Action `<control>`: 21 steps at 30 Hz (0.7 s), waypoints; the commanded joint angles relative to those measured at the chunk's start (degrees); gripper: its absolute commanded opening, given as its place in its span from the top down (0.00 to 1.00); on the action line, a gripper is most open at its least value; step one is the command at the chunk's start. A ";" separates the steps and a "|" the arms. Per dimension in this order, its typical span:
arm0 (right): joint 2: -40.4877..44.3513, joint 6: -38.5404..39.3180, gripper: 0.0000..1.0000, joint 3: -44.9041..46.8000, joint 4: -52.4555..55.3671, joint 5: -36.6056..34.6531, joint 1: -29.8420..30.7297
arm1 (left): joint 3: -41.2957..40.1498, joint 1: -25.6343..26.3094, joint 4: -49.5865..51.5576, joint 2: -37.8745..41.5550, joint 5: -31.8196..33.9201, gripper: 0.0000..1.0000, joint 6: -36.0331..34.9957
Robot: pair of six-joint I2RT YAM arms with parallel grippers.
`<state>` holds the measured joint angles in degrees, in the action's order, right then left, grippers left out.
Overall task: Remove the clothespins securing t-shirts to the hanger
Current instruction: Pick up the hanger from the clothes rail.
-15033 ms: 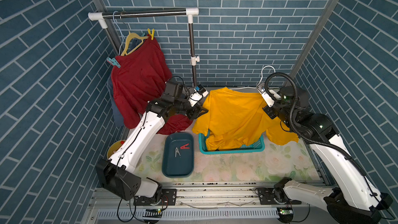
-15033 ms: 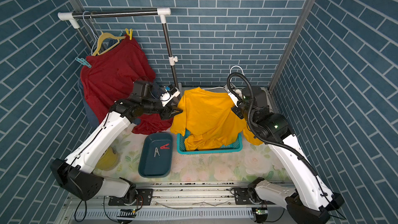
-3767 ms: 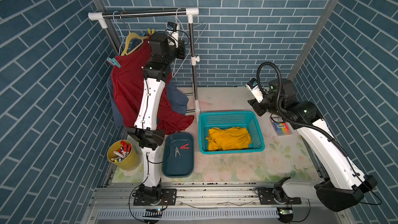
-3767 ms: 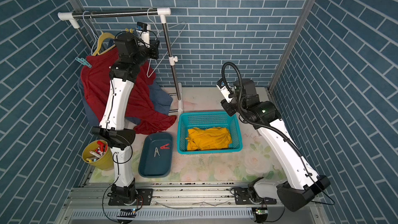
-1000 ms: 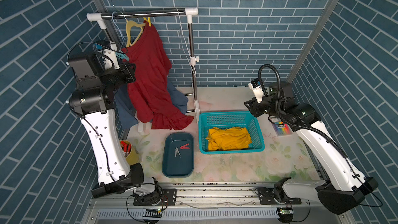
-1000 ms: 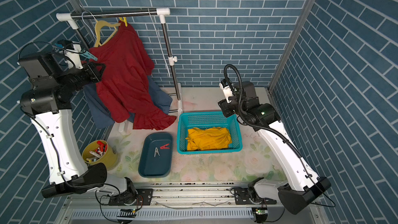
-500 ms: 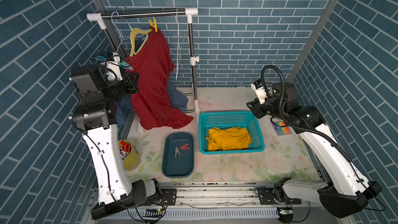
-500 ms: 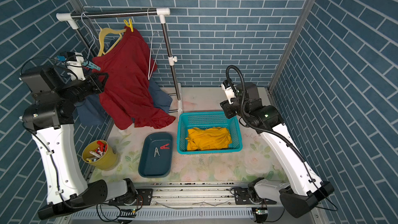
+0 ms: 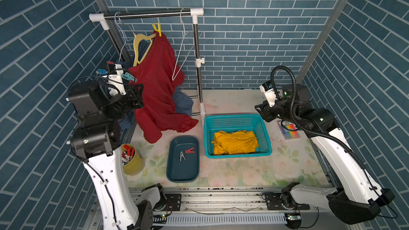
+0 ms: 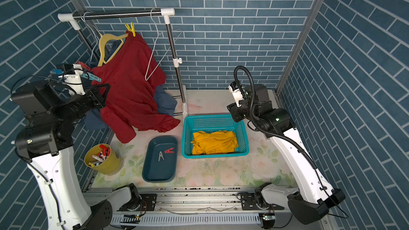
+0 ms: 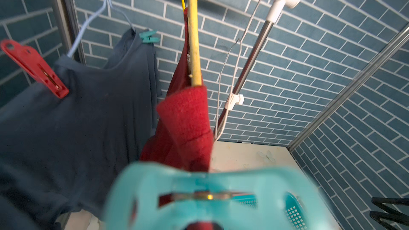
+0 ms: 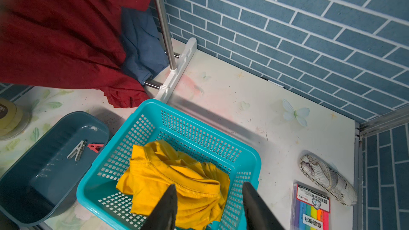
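Pinching a teal clothespin tightly in the left hand at nine o'clock of the dark red t-shirt, right at its edge. Hanging that shirt on the yellow hanger by a yellow clothespin at twelve o'clock. Hovering the right hand, half open and empty, at two o'clock of the basket holding the orange-yellow t-shirt. Seeing a red clothespin and a grey clothespin lying in the tray at its eight o'clock.

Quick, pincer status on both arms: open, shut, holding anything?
Left pincer: shut on the teal clothespin.
Right pincer: open, holding nothing.
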<state>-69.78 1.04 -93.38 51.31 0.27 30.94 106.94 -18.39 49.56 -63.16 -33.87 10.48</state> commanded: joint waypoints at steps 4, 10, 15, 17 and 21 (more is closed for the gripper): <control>2.42 -1.74 0.51 -4.31 3.30 0.18 -0.25 | 6.11 0.11 -3.44 3.75 2.38 1.00 -1.63; 3.55 -2.39 0.51 -5.17 4.58 0.36 -0.22 | 4.15 0.12 -0.76 6.78 7.14 1.00 -2.55; 4.64 -2.75 0.51 -4.24 4.72 0.42 -0.21 | -1.45 0.11 -0.55 9.32 7.99 1.00 -3.30; 4.67 -2.71 0.51 -4.01 5.02 0.48 -0.26 | -3.42 0.11 -0.57 9.48 7.16 1.00 -3.36; 4.56 -2.65 0.50 -4.30 5.29 0.95 -0.25 | -3.75 0.12 0.86 9.68 5.78 1.00 -2.84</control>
<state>-65.95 0.21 -97.51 55.35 0.32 30.85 103.13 -18.35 54.63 -53.76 -27.16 8.34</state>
